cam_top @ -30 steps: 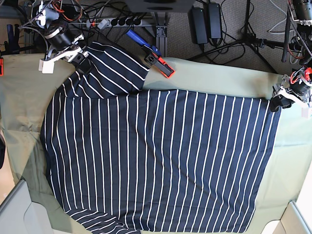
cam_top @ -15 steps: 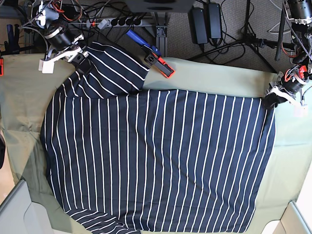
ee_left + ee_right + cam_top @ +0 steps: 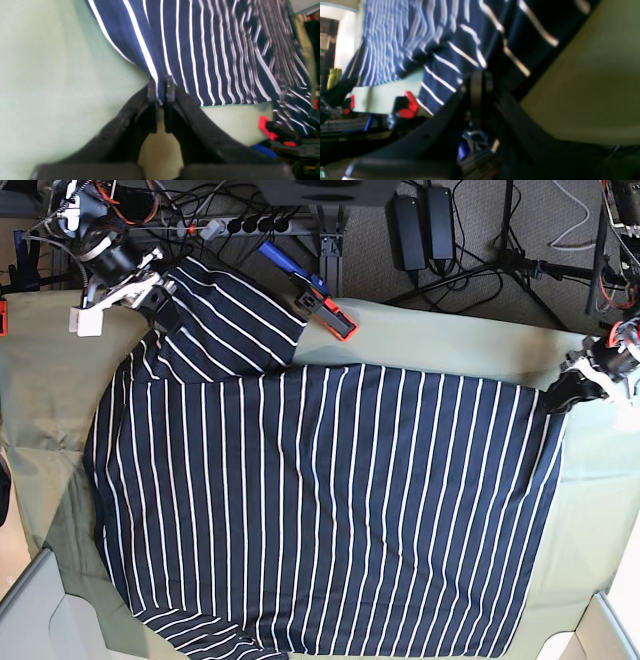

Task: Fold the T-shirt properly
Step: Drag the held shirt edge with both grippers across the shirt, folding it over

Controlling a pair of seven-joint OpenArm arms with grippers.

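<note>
The dark navy T-shirt (image 3: 330, 510) with thin white stripes lies spread flat on the pale green cloth (image 3: 450, 340). My right gripper (image 3: 163, 310) at the far left is shut on the far sleeve's edge; the right wrist view shows its fingers (image 3: 476, 82) closed on striped fabric (image 3: 445, 62). My left gripper (image 3: 557, 400) at the right edge is shut on the shirt's far hem corner. In the left wrist view its fingertips (image 3: 151, 90) pinch that corner, with the shirt (image 3: 212, 50) stretching away beyond them.
A red, black and blue clamp (image 3: 320, 300) grips the table's far edge beside the sleeve; it also shows in the left wrist view (image 3: 275, 130) and the right wrist view (image 3: 406, 107). A power strip and cables (image 3: 230, 225) lie behind. Grey bin corners (image 3: 30, 610) stand at the front.
My right gripper has moved up slightly, still holding the sleeve. My left gripper has closed on the hem corner.
</note>
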